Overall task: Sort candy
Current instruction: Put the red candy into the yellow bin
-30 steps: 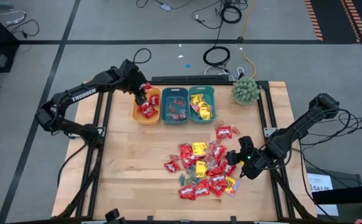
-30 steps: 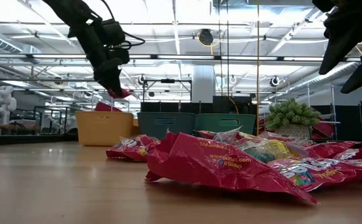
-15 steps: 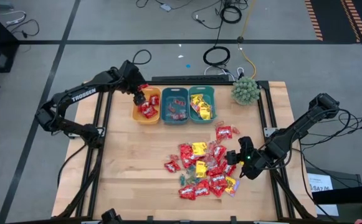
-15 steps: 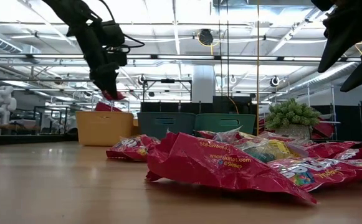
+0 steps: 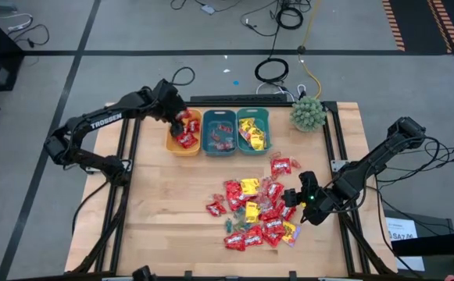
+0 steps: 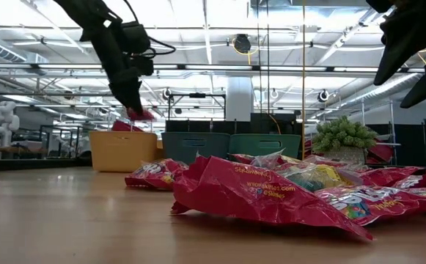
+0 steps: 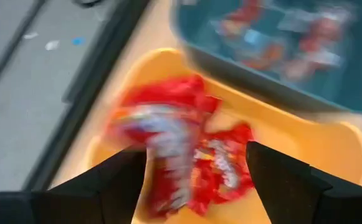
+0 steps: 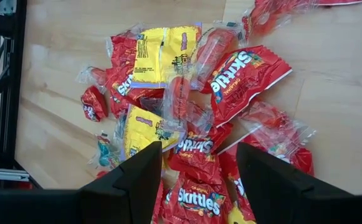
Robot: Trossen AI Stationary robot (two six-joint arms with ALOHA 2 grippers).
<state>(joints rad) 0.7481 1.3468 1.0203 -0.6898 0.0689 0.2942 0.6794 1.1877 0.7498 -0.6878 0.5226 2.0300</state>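
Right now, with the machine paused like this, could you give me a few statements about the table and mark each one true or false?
1. The left end effector is over the orange bin, fingers spread. True.
2. The orange bin holds only yellow packets. False: red packets lie in it.
3. The right end effector hovers above the loose pile of candy, fingers apart. True.
4. The green spiky plant stands inside a teal bin. False: it stands on the table's far corner, beside the bins.
5. Three bins sit side by side at the far edge. True.
6. All candy is already in bins. False: a large pile lies on the wood.
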